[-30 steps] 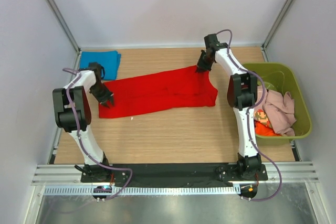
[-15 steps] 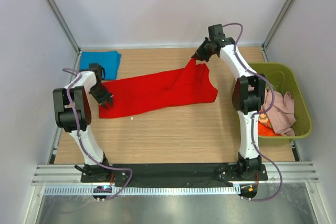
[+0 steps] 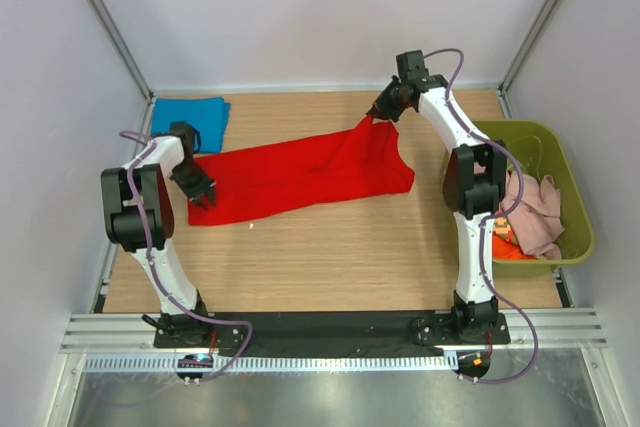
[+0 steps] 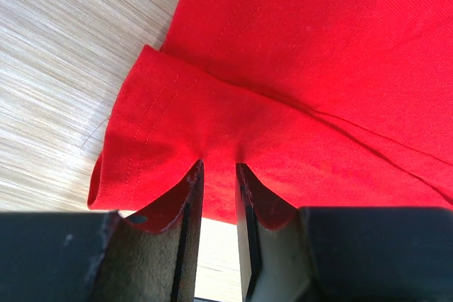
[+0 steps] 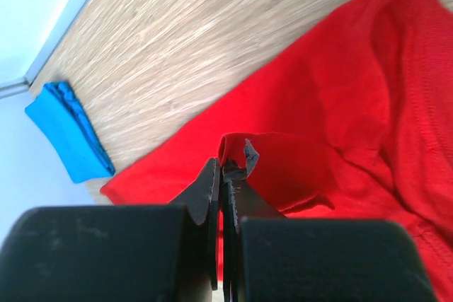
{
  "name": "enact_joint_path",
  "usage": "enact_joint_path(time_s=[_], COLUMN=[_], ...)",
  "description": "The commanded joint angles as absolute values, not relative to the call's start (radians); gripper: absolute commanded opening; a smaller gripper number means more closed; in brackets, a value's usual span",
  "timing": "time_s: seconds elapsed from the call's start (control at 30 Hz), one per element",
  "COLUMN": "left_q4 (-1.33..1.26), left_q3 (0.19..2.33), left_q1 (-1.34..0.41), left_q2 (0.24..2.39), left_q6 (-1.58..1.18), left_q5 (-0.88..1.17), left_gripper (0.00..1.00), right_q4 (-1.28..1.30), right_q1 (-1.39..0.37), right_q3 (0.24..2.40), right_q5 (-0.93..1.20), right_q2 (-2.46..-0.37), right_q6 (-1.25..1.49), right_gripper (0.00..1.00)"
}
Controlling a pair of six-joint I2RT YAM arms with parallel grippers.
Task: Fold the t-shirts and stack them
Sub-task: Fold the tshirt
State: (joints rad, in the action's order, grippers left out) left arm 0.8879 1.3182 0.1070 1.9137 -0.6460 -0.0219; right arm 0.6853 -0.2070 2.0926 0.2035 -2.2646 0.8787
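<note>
A bright red t-shirt (image 3: 300, 172) lies spread across the middle of the table. My left gripper (image 3: 200, 194) is at its left end, jaws narrowly apart and empty just over the red cloth (image 4: 318, 54) at the edge (image 4: 216, 167). My right gripper (image 3: 378, 115) is at the far right corner, shut on a pinch of red cloth (image 5: 368, 104) with a grey label beside it (image 5: 225, 167), and that corner is raised off the table. A folded blue t-shirt (image 3: 188, 115) rests at the back left (image 5: 67, 129).
An olive-green bin (image 3: 570, 147) stands at the right edge, holding a pale pink shirt (image 3: 535, 207), an orange one (image 3: 510, 247) and a pixel-print one (image 3: 497, 222). White walls close in the table on three sides.
My right gripper has risen and shifted back, pulling the red shirt's far right corner up from the table into a peak. The left gripper has stayed put.
</note>
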Motion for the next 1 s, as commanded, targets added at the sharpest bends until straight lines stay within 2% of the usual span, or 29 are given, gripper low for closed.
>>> enact_joint_path(time_s=[0.0, 0.17, 0.33, 0.73, 0.97], left_q4=[0.87, 0.871, 0.853, 0.851, 0.862], left_q3=[1.31, 1.305, 1.284, 1.282, 1.292], left_q1=[0.109, 0.11, 0.109, 0.109, 0.109], left_q2=[1.867, 1.865, 1.842, 1.779, 1.766], left_q6=[-0.643, -0.637, -0.64, -0.646, -0.646], left_q5=[-0.029, -0.044, -0.054, -0.052, -0.049], left_gripper=[0.25, 0.25, 0.24, 0.24, 0.25], right_q4=[0.718, 0.75, 0.693, 0.574, 0.572], right_q1=[-0.199, -0.196, -0.195, -0.193, -0.193], right_q3=[2.073, 1.909, 1.786, 1.887, 1.968], right_q5=[0.108, -0.042, -0.017, 0.112, 0.158], right_q2=[-2.143, -1.987, -1.919, -2.098, -2.223], right_q6=[0.884, 0.876, 0.877, 0.939, 0.983], right_gripper=[0.01, 0.01, 0.01, 0.02, 0.06])
